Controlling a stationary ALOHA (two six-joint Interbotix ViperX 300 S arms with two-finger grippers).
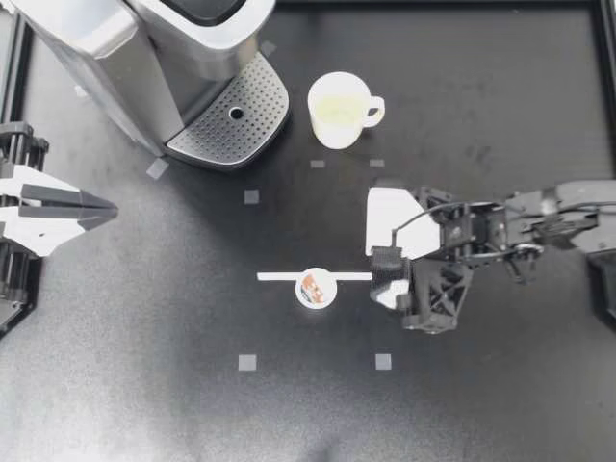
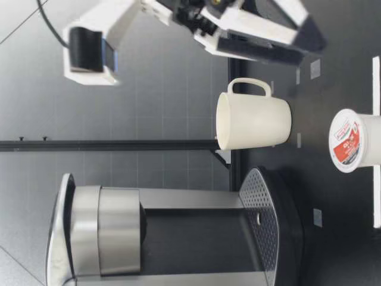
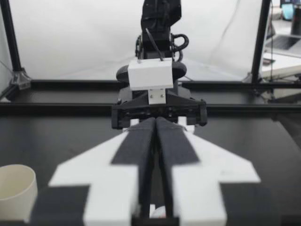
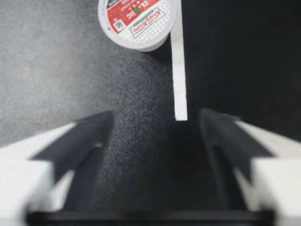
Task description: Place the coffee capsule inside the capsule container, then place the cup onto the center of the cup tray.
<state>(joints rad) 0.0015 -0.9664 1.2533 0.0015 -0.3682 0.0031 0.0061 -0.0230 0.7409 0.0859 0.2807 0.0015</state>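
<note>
The white coffee capsule (image 1: 316, 287) with a red-printed lid stands upright on the black table, on a white tape strip (image 1: 289, 276). My right gripper (image 1: 380, 262) hovers just to its right, open and empty. In the right wrist view the capsule (image 4: 136, 21) lies ahead of the spread fingers (image 4: 80, 141), apart from them. The white cup (image 1: 339, 109) stands upright beside the perforated cup tray (image 1: 236, 115) of the coffee machine (image 1: 125, 48). My left gripper (image 1: 101, 207) stays at the table's left edge, shut and empty. The low view shows the cup (image 2: 253, 122) and the capsule (image 2: 351, 140).
Small grey tape squares (image 1: 248, 363) mark the table. A black frame rail (image 1: 602, 96) borders the right side. The left wrist view looks past its shut fingers (image 3: 136, 146) at my right arm (image 3: 157, 94) across the table, with the cup's rim (image 3: 16, 188) beside them.
</note>
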